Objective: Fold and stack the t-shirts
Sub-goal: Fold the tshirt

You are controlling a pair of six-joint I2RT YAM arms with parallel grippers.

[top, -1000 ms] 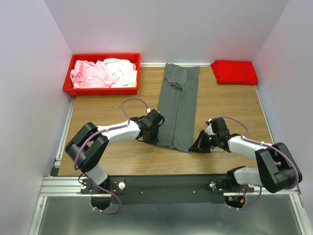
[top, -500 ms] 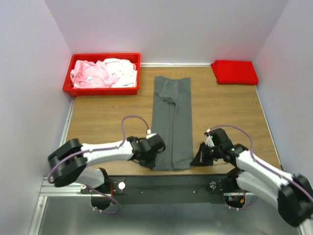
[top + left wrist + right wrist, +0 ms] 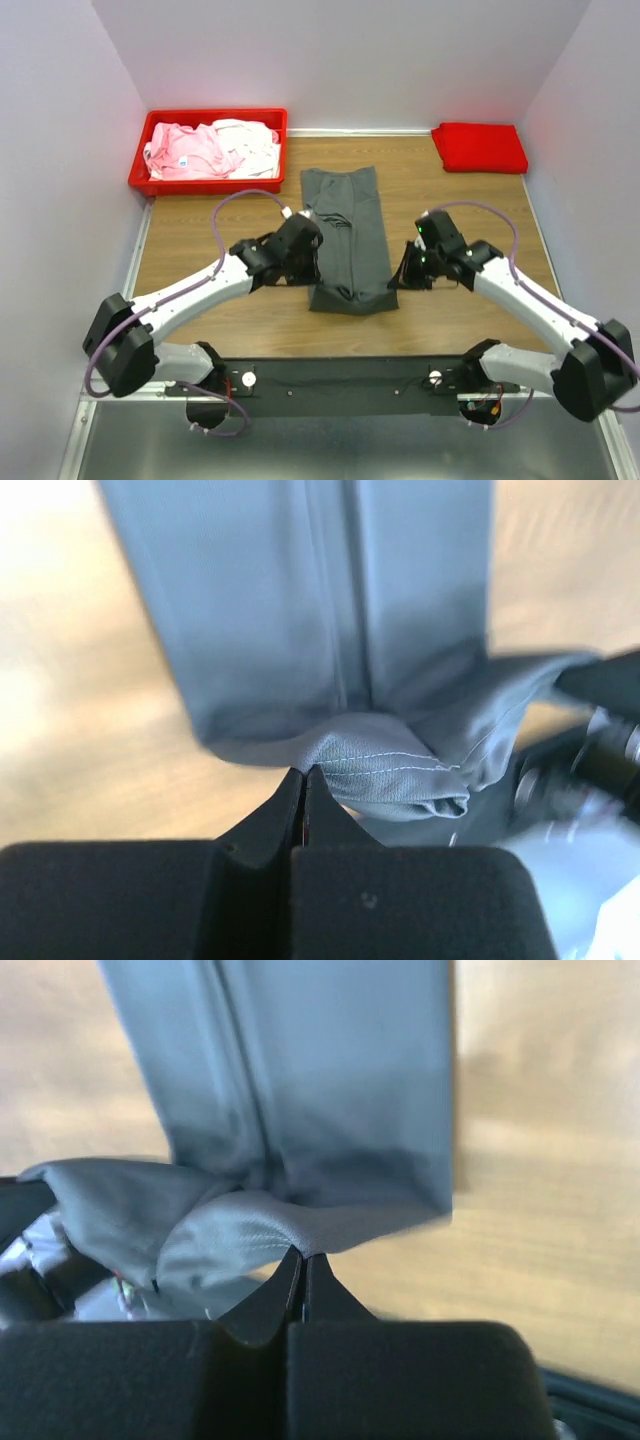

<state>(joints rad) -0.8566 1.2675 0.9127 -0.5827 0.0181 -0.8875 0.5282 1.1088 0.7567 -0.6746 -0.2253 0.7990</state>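
Surface: a wood-grain table (image 3: 450, 200) boxed in by pale walls, with the dark grey t-shirt (image 3: 345, 235) lying at its middle as a long narrow strip.
Near edge: a black rail (image 3: 340, 375) in front of the dark grey t-shirt carries the 2 arm bases.
Left gripper (image 3: 303, 775): jaws pressed together on a bunched, stitched corner of the dark grey t-shirt, at its left side.
Right gripper (image 3: 303, 1255): jaws likewise pinched tight on a fold of the same shirt, at its right side.
Wrist views only: each shows the pinched cloth raised above the flat strip, which runs away from the fingers. The left wrist view also catches the other arm, blurred, beyond the cloth.
Top view only: the 2 grippers face each other across the shirt's near half, and its near end bulges into a rounded fold.
Red bin (image 3: 205, 185): beyond the dark grey t-shirt to the left, holding a pale pink t-shirt (image 3: 185, 150) and a white t-shirt (image 3: 250, 140).
Red t-shirt (image 3: 480, 147): folded flat, beyond the dark grey t-shirt to the right, well apart from it.
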